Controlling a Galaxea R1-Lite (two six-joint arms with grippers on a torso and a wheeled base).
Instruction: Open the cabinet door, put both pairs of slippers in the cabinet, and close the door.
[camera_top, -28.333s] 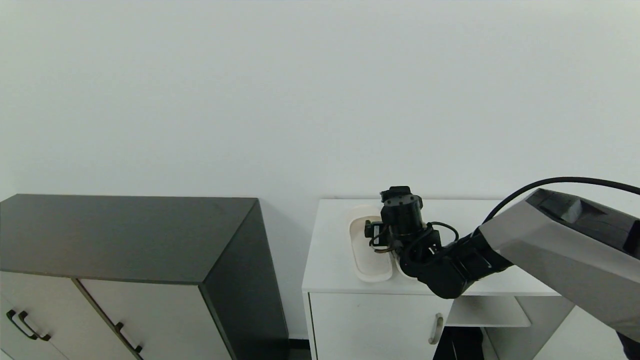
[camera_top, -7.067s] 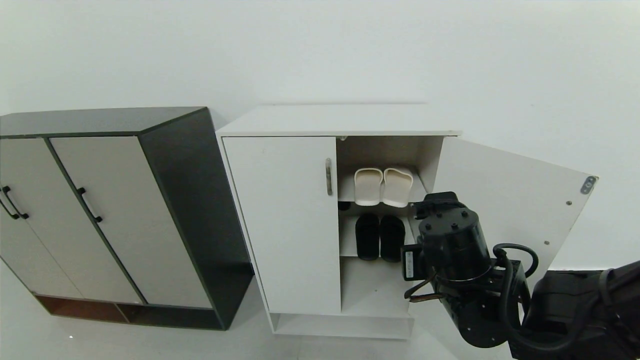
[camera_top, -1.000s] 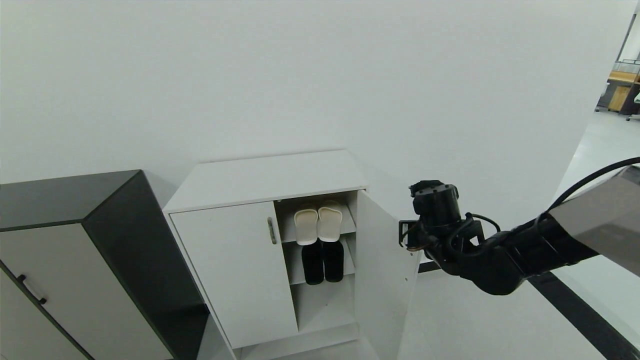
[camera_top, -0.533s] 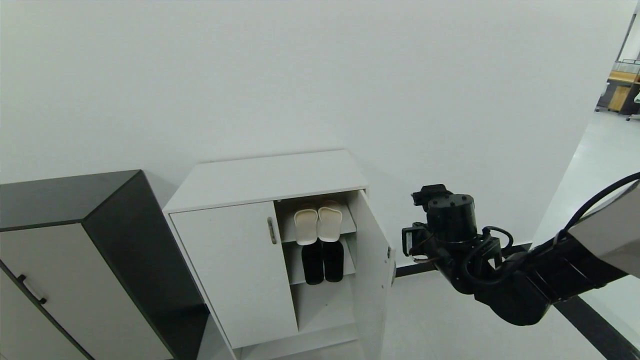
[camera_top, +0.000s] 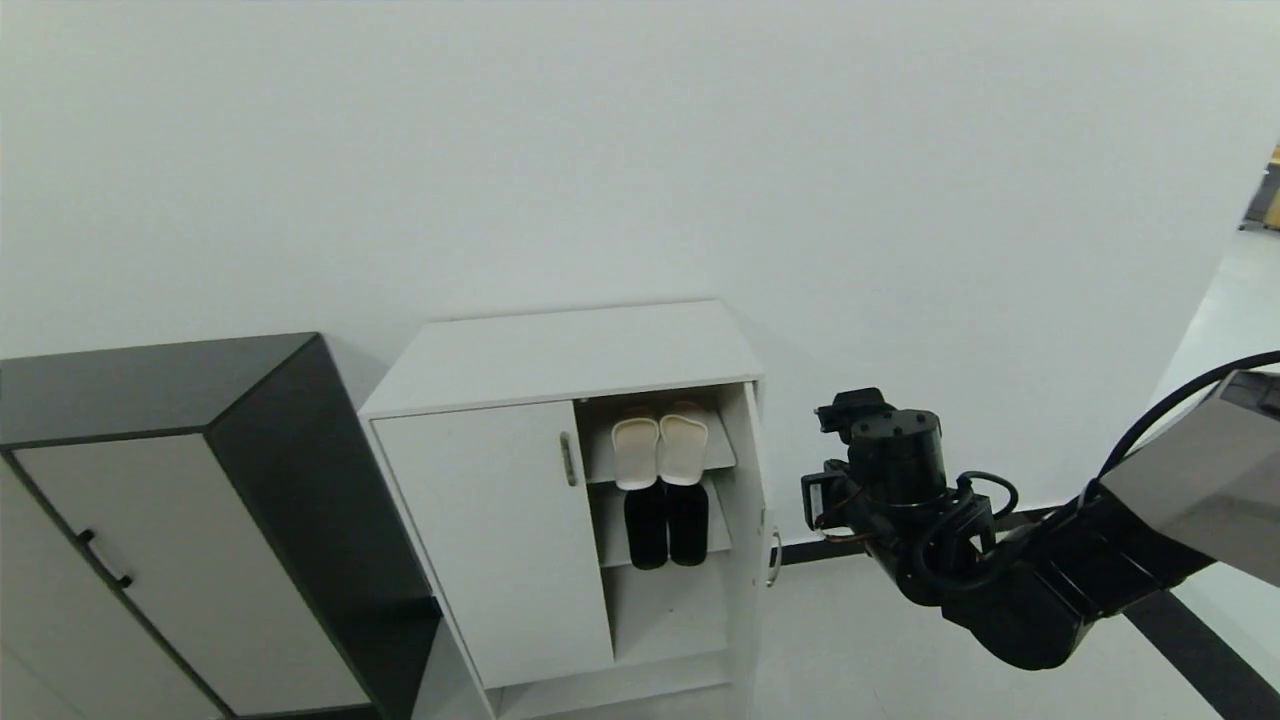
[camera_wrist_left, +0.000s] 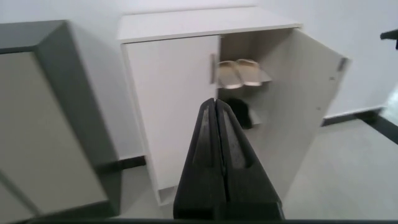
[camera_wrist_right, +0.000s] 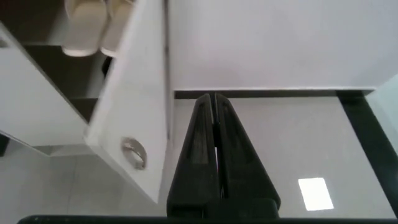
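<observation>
Right gripper (camera_wrist_right: 214, 102), fingers pressed together, hangs at three o'clock of the ajar cabinet door (camera_top: 752, 600); white slippers (camera_top: 660, 450) shelved above black slippers (camera_top: 667, 535).

Two cabinets: a white cabinet (camera_top: 490, 530) and a dark cabinet (camera_top: 270, 480). Two pairs: cream slippers (camera_top: 660, 450) and black slippers (camera_top: 667, 535).

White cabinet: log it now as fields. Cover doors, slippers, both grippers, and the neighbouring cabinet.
left door: shut
right door: open, swung outward, handle on its outer face
cream slippers: upper shelf, side by side
black slippers: shelf below, side by side
right gripper: shut, holding nothing, on the open door's outer side, apart from it
left gripper: shut, holding nothing, facing the cabinet front
dark cabinet: left of the white cabinet
</observation>
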